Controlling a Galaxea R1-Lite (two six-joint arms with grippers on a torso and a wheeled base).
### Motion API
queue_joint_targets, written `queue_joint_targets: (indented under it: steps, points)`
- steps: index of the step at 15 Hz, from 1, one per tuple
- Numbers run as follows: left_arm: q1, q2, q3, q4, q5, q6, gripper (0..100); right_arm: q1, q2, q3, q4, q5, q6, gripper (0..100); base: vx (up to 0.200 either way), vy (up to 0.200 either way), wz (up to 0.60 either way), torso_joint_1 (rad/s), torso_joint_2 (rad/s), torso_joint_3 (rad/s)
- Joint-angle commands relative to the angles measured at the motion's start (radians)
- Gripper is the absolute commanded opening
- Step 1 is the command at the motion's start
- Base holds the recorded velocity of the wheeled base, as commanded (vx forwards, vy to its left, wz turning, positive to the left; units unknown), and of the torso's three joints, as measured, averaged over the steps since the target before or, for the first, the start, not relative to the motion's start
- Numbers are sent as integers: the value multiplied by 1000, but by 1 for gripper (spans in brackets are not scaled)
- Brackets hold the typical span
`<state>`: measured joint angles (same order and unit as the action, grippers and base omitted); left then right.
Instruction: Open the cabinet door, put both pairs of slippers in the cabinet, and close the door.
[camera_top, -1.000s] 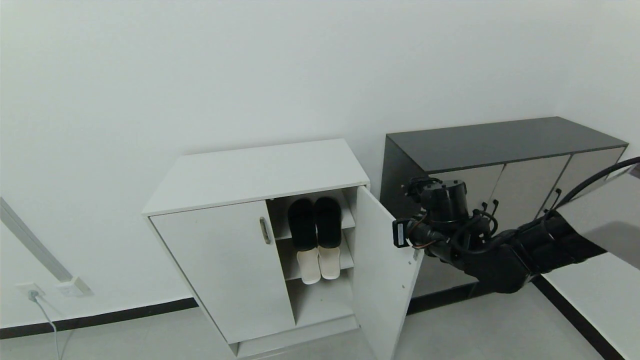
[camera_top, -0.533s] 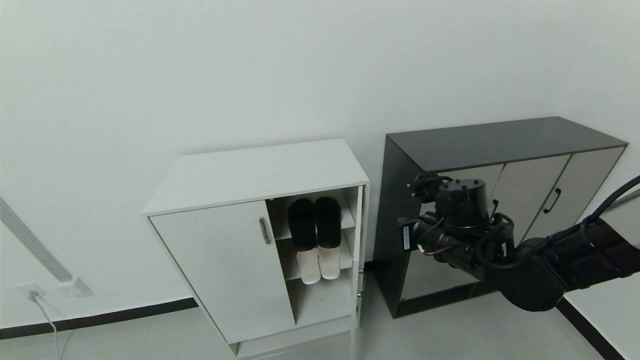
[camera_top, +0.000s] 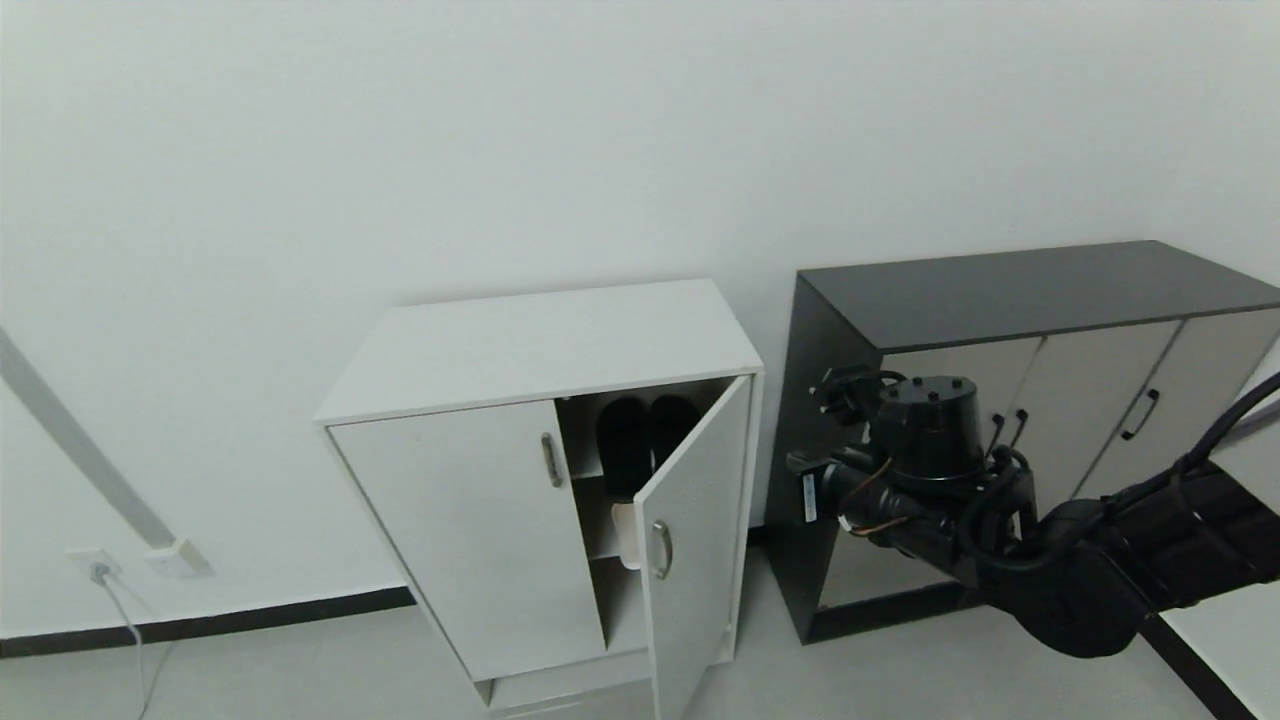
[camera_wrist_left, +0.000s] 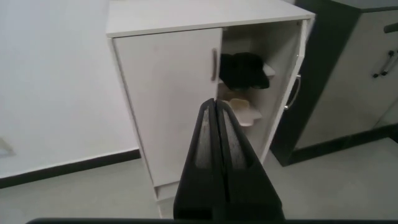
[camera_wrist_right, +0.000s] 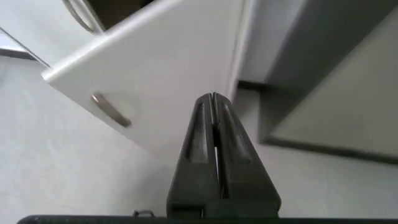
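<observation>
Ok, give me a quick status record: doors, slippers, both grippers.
left door: shut
right door: partly open
black slippers: inside, above the white pair
white slippers: inside, below the black pair
left gripper: jaws shut, holding nothing
right gripper: jaws shut, by right door's outer face; contact unclear

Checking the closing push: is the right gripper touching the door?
Cannot tell. Right wrist view: the right gripper tips overlap the door, neither contact nor gap plain.

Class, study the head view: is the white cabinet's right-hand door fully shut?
No, the right-hand door stands ajar, and the black slippers show through the gap.
</observation>
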<state>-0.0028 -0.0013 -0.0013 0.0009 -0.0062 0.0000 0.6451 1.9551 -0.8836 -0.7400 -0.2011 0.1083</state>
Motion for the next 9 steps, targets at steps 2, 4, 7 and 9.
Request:
queue_joint_targets:
  steps: [2,4,7,9]
  points:
    - [0,1,0,1,0,0,0,4,1,12,-1,17,2,0,0,0,600,14,7,0]
    - [0,1,0,1,0,0,0,4,4,37,-42,34,-1,0,0,0,0,0,0,0]
    - [0,1,0,1,0,0,0,4,15,64,-78,35,-6,0,0,0,0,0,0,0]
    - [0,1,0,1,0,0,0,4,15,87,-110,35,-7,0,0,0,0,0,0,0]
